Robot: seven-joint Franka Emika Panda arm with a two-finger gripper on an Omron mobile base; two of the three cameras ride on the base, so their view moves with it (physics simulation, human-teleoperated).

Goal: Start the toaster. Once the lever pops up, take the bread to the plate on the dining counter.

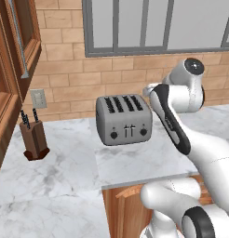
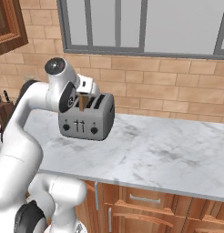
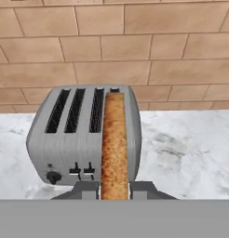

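The grey four-slot toaster [image 1: 123, 120] [image 2: 86, 119] [image 3: 65, 139] stands on the marble worktop against the brick wall. My gripper [image 3: 114, 190] [image 2: 83, 94] hangs just above its right end, shut on the bread [image 3: 114, 148] [image 2: 82, 103]. The tan slice stands upright on edge over the rightmost slot, pinched between the two fingertips [image 3: 86, 189]. I cannot tell whether its lower edge is still inside the slot. The other three slots look dark. The plate and the dining counter are out of view.
A wooden knife block [image 1: 35, 139] [image 2: 2, 109] stands to the toaster's left, under a wall outlet [image 1: 38, 97]. A tall wood cabinet [image 1: 14, 56] borders the far left. The marble worktop [image 2: 159, 150] stretches to the right, with wood drawers [image 2: 145, 200] below and a window above.
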